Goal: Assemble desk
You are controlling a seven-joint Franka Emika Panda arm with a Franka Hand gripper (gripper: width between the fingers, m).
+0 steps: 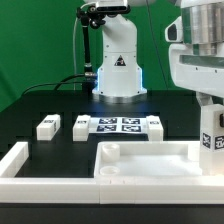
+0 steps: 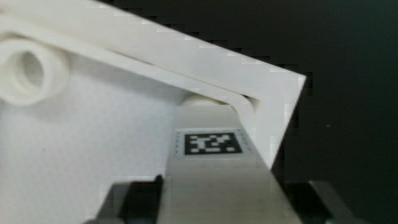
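The white desk top (image 1: 140,165) lies rim up at the front of the table. My gripper (image 1: 209,112) is at the exterior view's right, shut on a white leg (image 1: 210,138) with a square tag, held upright over the top's corner on that side. In the wrist view the leg (image 2: 214,165) sits between my dark fingers (image 2: 128,203) in the gripper (image 2: 222,208). Its far end reaches into the desk top's (image 2: 98,140) corner by the raised rim. A round socket (image 2: 27,70) shows at another corner. Three loose legs (image 1: 47,127) (image 1: 81,127) (image 1: 155,123) lie behind the top.
The marker board (image 1: 118,125) lies flat between the loose legs. The robot's white base (image 1: 118,65) stands behind it. A long white border rail (image 1: 20,162) runs along the front at the exterior view's left. A green backdrop closes the back.
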